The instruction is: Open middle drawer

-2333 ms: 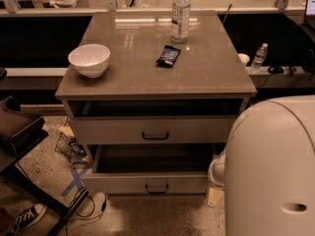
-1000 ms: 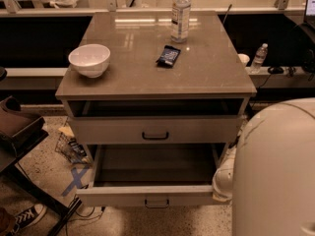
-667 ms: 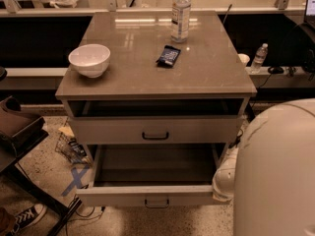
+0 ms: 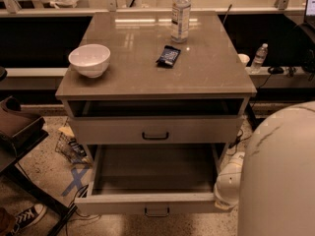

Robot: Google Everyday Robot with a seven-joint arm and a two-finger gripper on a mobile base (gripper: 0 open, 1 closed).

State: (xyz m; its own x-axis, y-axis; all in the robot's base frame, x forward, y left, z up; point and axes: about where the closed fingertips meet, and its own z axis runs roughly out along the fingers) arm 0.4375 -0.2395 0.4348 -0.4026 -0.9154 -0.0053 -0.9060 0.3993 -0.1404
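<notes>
The middle drawer (image 4: 152, 203) is the wide pale-grey one, pulled far out towards me, its inside bare. Its small dark bar handle (image 4: 156, 211) at front centre is free. Above it is the taller-fronted drawer (image 4: 155, 130), pushed in, with a larger handle. No lower drawer shows beneath. My gripper (image 4: 227, 183) is at the white rounded end of my arm, beside the middle drawer's right front corner. My bulky white arm body (image 4: 280, 176) fills the lower right and hides what lies behind it.
The cabinet top (image 4: 147, 63) bears a white bowl (image 4: 89, 59), a dark snack packet (image 4: 168, 56) and a clear bottle (image 4: 180, 14). A dark stand (image 4: 19, 132) is at left, with clutter and blue floor tape (image 4: 74, 181) beside the cabinet. A small bottle (image 4: 259, 57) stands at right.
The middle drawer has slid from well open to further out towards me. The white end of my arm moved with it. The drawer has slid a little further out in the last second.
</notes>
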